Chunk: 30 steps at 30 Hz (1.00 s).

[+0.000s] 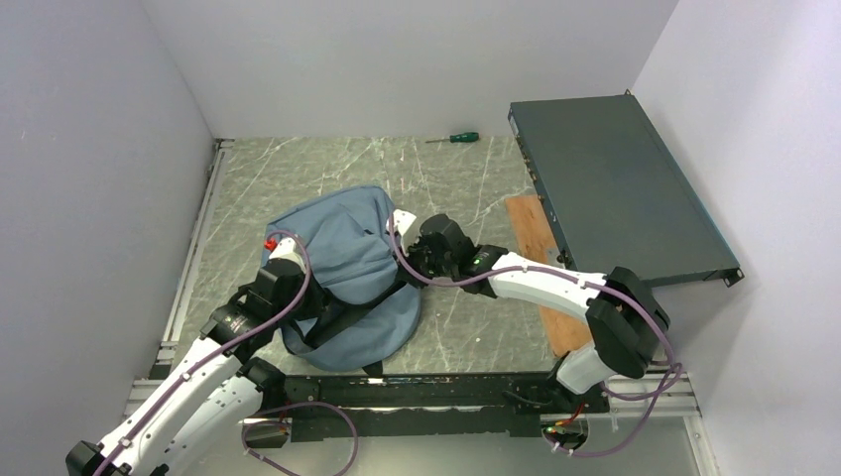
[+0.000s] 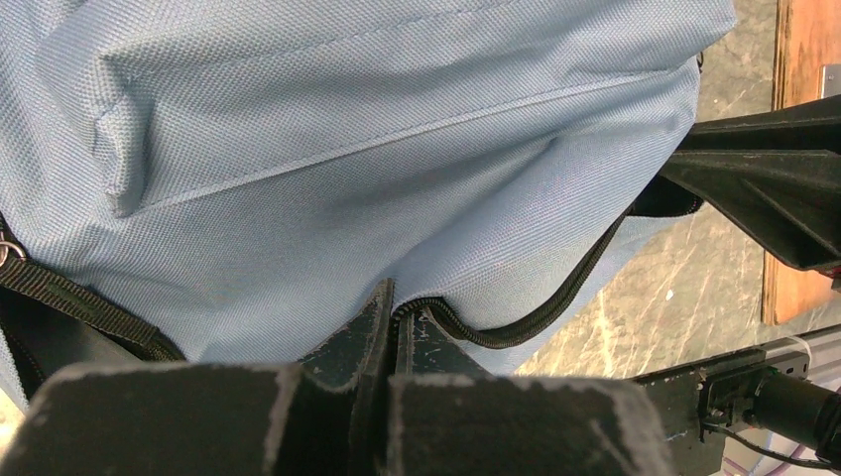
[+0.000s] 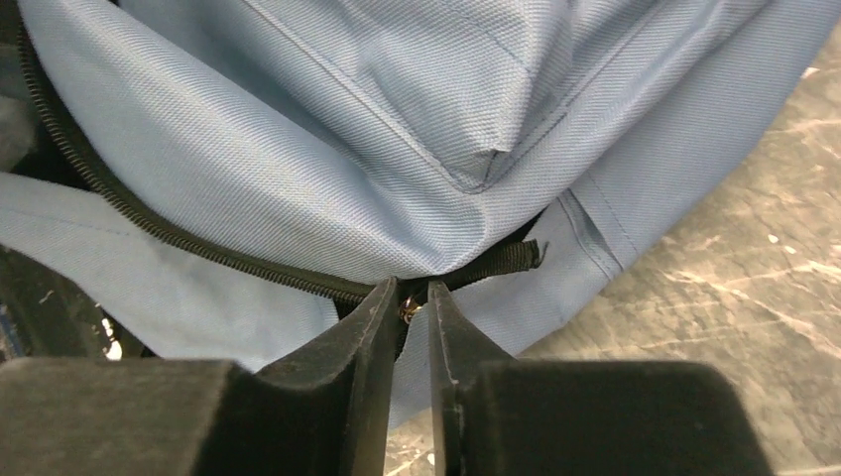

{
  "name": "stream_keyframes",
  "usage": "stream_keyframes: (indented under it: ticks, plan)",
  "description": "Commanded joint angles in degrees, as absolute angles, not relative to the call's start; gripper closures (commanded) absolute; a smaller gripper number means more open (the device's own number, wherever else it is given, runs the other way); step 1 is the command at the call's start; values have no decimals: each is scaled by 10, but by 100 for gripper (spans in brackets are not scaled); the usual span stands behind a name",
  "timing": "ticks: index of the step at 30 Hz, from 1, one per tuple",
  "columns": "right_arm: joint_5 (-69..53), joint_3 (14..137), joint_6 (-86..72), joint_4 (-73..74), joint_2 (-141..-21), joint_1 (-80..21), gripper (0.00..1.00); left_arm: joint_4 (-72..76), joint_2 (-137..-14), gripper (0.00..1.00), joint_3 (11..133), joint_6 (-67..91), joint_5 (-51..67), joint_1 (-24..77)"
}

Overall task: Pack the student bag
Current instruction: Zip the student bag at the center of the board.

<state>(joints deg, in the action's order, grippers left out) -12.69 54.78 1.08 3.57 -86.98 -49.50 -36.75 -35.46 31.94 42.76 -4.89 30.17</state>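
I see the bag [image 1: 342, 253] lying flat on the table [image 1: 466, 188], a bit left of the middle, between my two arms. Its near edge lies close to the black rail [image 1: 426, 389] at the front.

My left pincer [image 2: 395, 297] is pinched tight on the bag's edge, right where the black zip [image 2: 536, 317] curls up to the tips. My right pincer [image 3: 412, 297] is at the bag's far right side. Its fingers [image 3: 362, 327] are almost together with a thin gap. A tiny brass bit [image 3: 407, 313] at the zip end sits in that gap. I cannot tell if the fingers squeeze it.

A big dark box [image 1: 615, 188] fills the right side and leans on the right wall [image 1: 754, 149]. A wooden board [image 1: 536, 238] lies next to it, partly under my right arm. A green screwdriver [image 1: 454, 138] lies by the back wall. The left wall [image 1: 89, 198] is near my left arm. Bare table shows behind the bag and between the bag and the board.
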Motion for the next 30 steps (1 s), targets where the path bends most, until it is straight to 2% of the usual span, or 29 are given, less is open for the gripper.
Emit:
stream_keyframes:
  ticks: [1, 4, 8, 9, 11, 12, 14, 17, 18, 22, 25, 27, 30]
  plan:
    - [-27, 532, 33, -5, -848, -508, 86, -352, -350, 100, 345, 436, -53, 299]
    - [61, 526, 34, -27, -845, -527, 100, -354, -352, 100, 345, 437, -53, 299]
    - [97, 529, 3, -13, -817, -535, 100, -359, -356, 100, 346, 424, -37, 299]
    - [79, 530, -23, -5, -806, -535, 100, -352, -357, 92, 347, 404, -16, 299]
    - [28, 528, -70, 9, -784, -534, 100, -342, -344, 58, 347, 378, 13, 299]
    - [-2, 524, -97, 10, -777, -534, 100, -334, -332, 45, 347, 366, 24, 299]
    - [-49, 512, -146, -5, -768, -533, 100, -318, -316, 32, 358, 341, 43, 299]
    - [-92, 481, -200, -61, -768, -533, 100, -329, -345, 6, 422, 349, 41, 298]
    - [-94, 472, -212, -76, -769, -533, 100, -331, -367, 3, 445, 364, 40, 299]
    - [-89, 450, -220, -108, -755, -533, 100, -355, -490, 7, 550, 405, 92, 298]
    - [-79, 450, -203, -104, -749, -533, 100, -388, -580, 4, 633, 348, 178, 298]
    - [-74, 458, -187, -89, -751, -533, 100, -392, -583, 0, 630, 312, 206, 299]
    - [-76, 458, -179, -87, -747, -532, 100, -388, -529, 0, 572, 293, 171, 299]
